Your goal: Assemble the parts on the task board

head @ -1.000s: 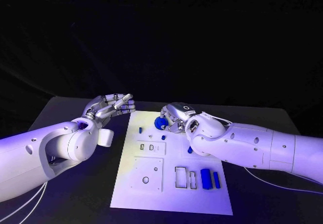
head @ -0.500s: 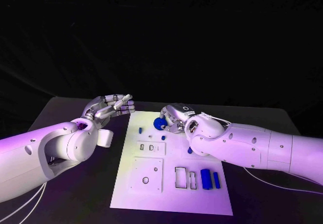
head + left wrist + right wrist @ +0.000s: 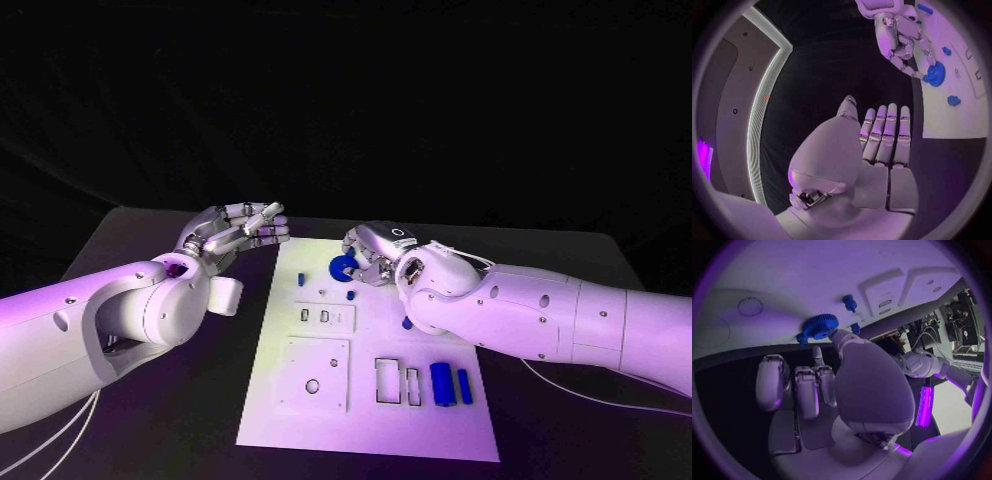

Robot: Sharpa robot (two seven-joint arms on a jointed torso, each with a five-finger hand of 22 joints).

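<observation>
Gear (image 3: pixel 343 265), blue and toothed, sits flat by the right robot hand's fingertips at the task board's (image 3: pixel 368 420) far edge, probably for seating. Beside the board, the left robot hand (image 3: pixel 231 232) hangs empty, fingers together, clear of the work.

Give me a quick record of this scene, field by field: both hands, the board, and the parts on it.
left robot hand: raised beside the task board's far left corner, fingers together, holding nothing
right robot hand: at the board's far end, fingertips at the blue gear
blue gear: round, toothed, on the board
task board: white plate, mid-table, with cut-out slots
blue blocks: two, upright side by side, near right part of board
</observation>
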